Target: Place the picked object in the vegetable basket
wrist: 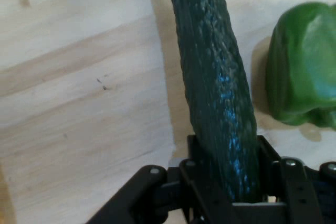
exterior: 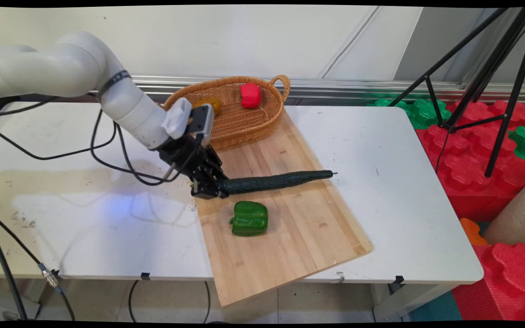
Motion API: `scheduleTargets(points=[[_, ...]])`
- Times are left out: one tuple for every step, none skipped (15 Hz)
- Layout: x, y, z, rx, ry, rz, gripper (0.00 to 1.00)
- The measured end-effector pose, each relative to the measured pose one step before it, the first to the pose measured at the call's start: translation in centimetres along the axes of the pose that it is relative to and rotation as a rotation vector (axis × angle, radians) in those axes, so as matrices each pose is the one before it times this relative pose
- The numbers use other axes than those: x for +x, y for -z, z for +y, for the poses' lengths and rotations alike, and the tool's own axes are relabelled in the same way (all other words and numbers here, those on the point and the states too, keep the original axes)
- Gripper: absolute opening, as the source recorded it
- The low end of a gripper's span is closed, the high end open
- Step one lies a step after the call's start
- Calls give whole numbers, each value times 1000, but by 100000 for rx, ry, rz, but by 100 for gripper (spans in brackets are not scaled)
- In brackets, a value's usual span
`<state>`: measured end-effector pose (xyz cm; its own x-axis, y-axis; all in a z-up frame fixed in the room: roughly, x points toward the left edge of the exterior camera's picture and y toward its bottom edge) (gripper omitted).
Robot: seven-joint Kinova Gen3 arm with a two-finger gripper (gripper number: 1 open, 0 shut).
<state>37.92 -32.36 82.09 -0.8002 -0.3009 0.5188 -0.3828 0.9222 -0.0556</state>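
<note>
Gripper [exterior: 208,187] sits low at the left edge of the cutting board [exterior: 299,237], its two black fingers clamped on the left end of a long dark green cucumber [exterior: 274,181]. The cucumber stretches rightward across the board, its stem tip reaching close to the board's right edge; whether it rests on the wood or is held just above it cannot be told.

Main view only: a wicker basket [exterior: 262,120] stands on the far end of the board, with a red pepper [exterior: 250,95] inside it and a yellowish item [exterior: 211,104] partly hidden behind the wrist. A green pepper [exterior: 249,218] lies on the board, near side of the cucumber and apart from it. The board rests at an angle on the white table [exterior: 404,182], its near corner overhanging the table edge. Black cables [exterior: 107,159] hang from the arm. A black tripod [exterior: 486,82] stands at far right over red and green foam floor tiles [exterior: 472,150].

Hand view only: the cucumber's [wrist: 215,93] bumpy skin is seen close, seated between the fingers [wrist: 197,174] with the black linkage flanking it on both sides. The green pepper [wrist: 304,72] lies just beside the cucumber, not touching it. Wood grain of the board [wrist: 79,103] shows with a few small dark specks.

No brand, label or legible writing is visible in either view.
</note>
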Motion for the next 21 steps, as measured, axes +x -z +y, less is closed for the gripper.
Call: scheduleTargets(points=[[-65,763,98,279,523,1225,0],[-85,828,100,374,644,1296,0],[-84,898,78,397,811,1428,0],[-84,827,76,236,700,1246,0],[-31,549,31,203,447,863,0],[-11,566,34,112,395,866,0],[-26,881,27,274,592,1377,0],[-29,905,17,211,600,1325,0],[-17,1080,-25,296,769,1586,0],[-26,1111,-108,457,995,1639,0],[-5,946,-132,374,590,1260,0],[-3,1119,-170,574,569,1407,0],[42,1103,-249,659,471,1417,0],[15,619,-176,444,281,723,0],[60,1059,-344,937,561,1324,0],[67,857,-358,900,715,1170,0],[12,845,-370,1026,731,1012,0],[-8,895,-515,1365,788,955,0],[-70,701,-526,1459,715,600,0],[-47,422,-354,962,460,334,0],[-94,552,-610,1730,669,311,0]])
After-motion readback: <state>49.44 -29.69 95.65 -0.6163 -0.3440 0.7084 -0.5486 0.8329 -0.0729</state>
